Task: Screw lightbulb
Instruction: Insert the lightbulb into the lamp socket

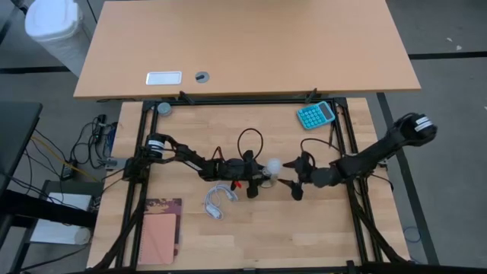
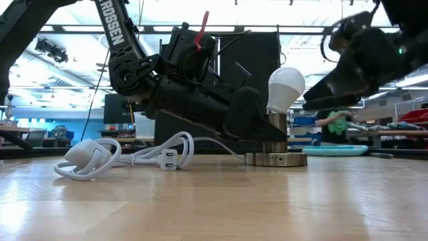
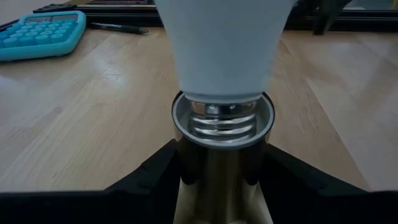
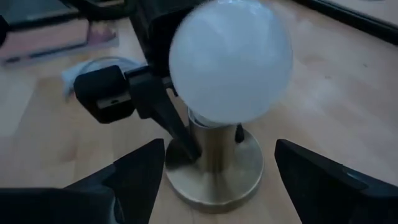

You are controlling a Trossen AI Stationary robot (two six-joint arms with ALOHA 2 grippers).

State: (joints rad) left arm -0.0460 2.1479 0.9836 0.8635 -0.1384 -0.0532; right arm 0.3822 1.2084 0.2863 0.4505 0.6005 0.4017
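- We see the lightbulb standing upright in a brass socket near the middle of the table, globe up and screw cap down.
- In the left wrist view the silvery threads show inside the socket's rim, so we judge the bulb is started but not fully screwed home.
- Our left gripper reaches in from the left and is clamped on the socket's barrel; both fingers press its sides in the left wrist view, steadying it against turning.
- Our right gripper sits just right of the bulb, fingers spread wide and gripping nothing; in the right wrist view the two dark fingers flank the socket base with the globe between and ahead of them.
- The relation that matters: the bulb's long axis is vertical, and the globe lies just left of the right gripper, about level with its fingers in the low view. The right arm is the free one, so we expect the twisting to fall to it.
- We judge the next move needs the right fingers closed around the globe, then a turn about that vertical axis while the left keeps the socket from spinning.
- A white cord lies on the near left, a teal calculator at the far right, a pink notebook at the near left edge; all are clear of the work.
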